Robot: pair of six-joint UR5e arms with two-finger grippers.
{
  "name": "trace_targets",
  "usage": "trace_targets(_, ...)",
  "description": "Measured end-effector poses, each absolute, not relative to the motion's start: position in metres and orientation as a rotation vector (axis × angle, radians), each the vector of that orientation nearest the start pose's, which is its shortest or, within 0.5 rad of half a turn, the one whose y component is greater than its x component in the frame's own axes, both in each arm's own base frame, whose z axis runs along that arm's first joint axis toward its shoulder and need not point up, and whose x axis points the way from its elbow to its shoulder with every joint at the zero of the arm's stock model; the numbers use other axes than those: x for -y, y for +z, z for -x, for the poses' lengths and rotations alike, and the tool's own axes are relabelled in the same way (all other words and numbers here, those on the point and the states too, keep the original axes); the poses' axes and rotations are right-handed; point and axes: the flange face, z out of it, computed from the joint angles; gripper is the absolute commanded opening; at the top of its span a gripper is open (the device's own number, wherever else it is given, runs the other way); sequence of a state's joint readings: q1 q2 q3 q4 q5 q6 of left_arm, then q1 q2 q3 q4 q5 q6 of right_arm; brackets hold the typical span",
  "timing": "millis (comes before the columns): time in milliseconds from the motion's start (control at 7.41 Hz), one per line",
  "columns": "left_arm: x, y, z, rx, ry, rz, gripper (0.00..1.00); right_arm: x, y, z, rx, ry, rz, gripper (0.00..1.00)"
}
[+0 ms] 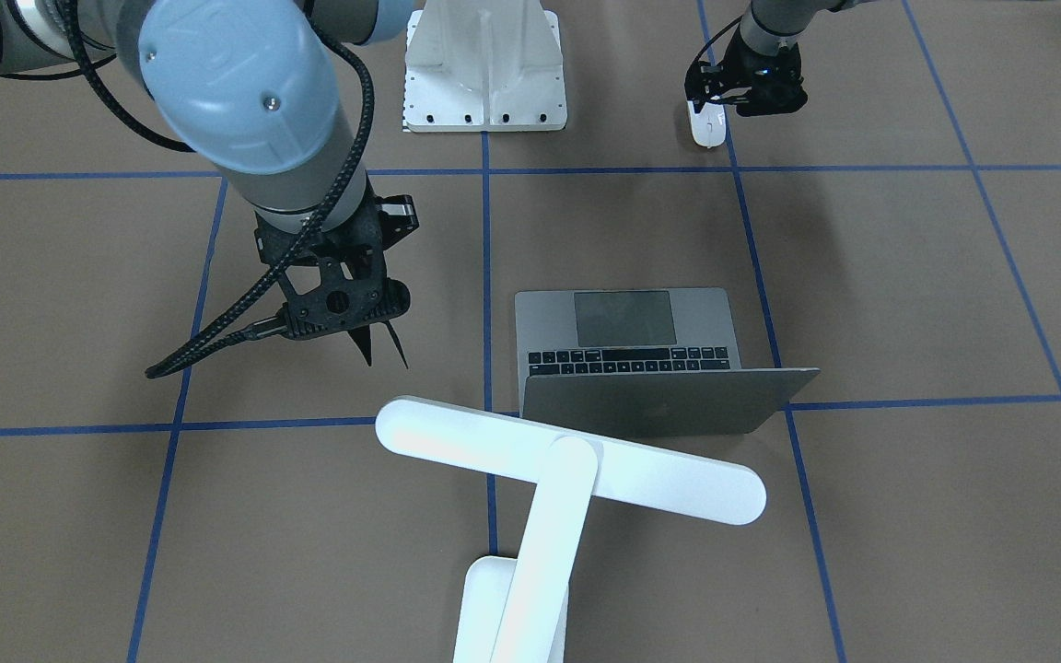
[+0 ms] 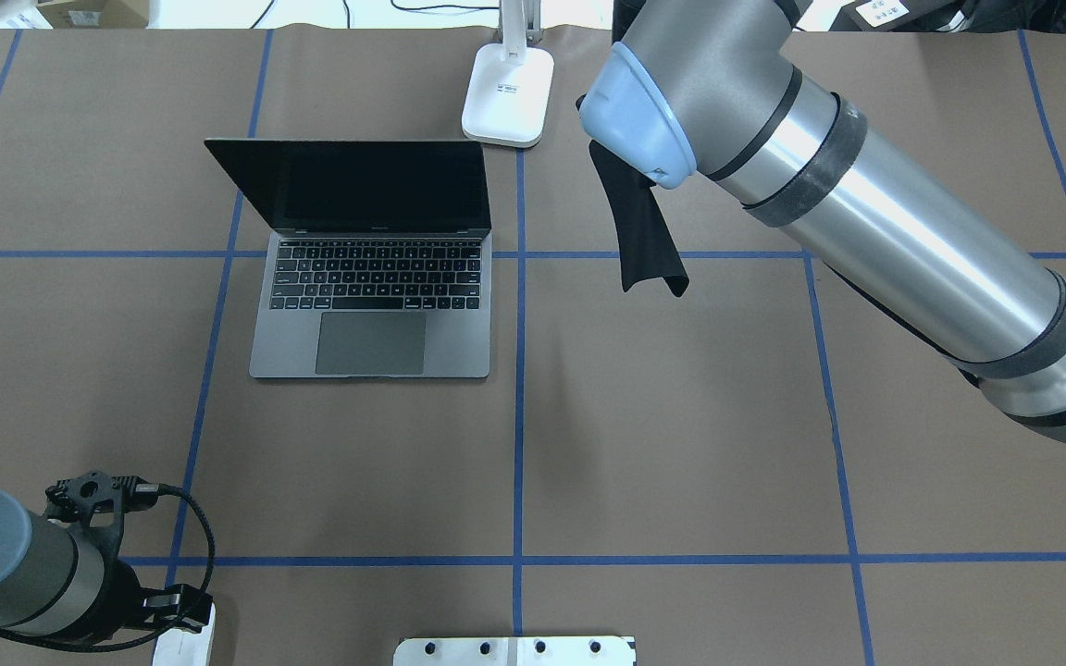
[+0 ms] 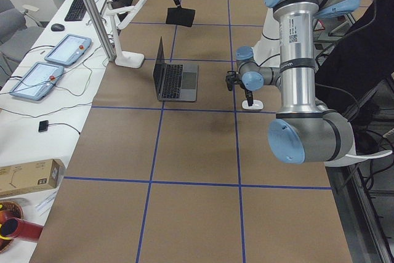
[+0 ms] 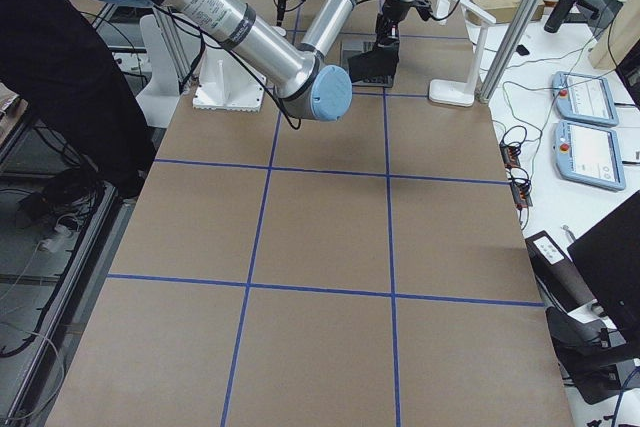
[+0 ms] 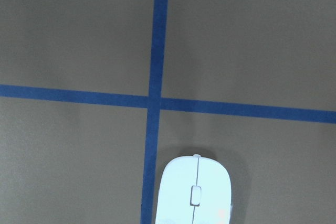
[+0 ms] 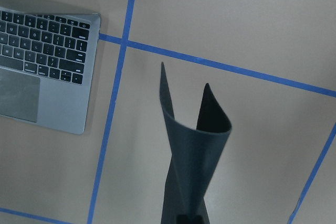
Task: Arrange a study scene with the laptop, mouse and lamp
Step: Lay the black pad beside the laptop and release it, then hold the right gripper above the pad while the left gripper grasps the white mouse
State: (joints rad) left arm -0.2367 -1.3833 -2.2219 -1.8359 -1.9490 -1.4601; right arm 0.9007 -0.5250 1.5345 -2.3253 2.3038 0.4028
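The laptop (image 2: 371,305) stands open left of the table's middle; it also shows in the front view (image 1: 623,322). The lamp (image 1: 567,460) stands behind it, its base (image 2: 507,92) at the far edge. The white mouse (image 1: 706,124) lies on the table near the robot's base and shows at the bottom of the left wrist view (image 5: 194,192). My left gripper (image 1: 710,99) hangs right over the mouse; I cannot tell how its jaws stand. My right gripper (image 1: 374,324) is shut on a black mouse pad (image 2: 644,231), which hangs curled above the table right of the laptop (image 6: 191,161).
The white bolted robot pedestal (image 1: 484,64) stands at the near middle edge. Blue tape lines (image 2: 519,416) divide the brown table into squares. Side tables with tablets (image 3: 64,50) lie beyond the far edge.
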Motion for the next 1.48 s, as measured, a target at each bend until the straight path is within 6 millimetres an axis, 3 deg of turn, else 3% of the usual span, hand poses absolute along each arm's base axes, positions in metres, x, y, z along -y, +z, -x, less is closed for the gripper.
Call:
trace_targets(675, 0.178, 0.412, -0.384, -0.762, 0.061, 0.248, 0.93, 0.583, 0.089, 0.375, 0.762, -0.421, 0.123, 1.0)
trace_targets(1214, 0.176, 0.42, -0.405, -0.766, 0.08, 0.261, 0.92, 0.585, 0.098, 0.372, 0.723, -0.475, 0.077, 1.0)
trace_targets(1484, 0.173, 0.419, -0.405, -0.772, 0.103, 0.304, 0.92, 0.583, 0.103, 0.37, 0.721, -0.48, 0.074, 1.0)
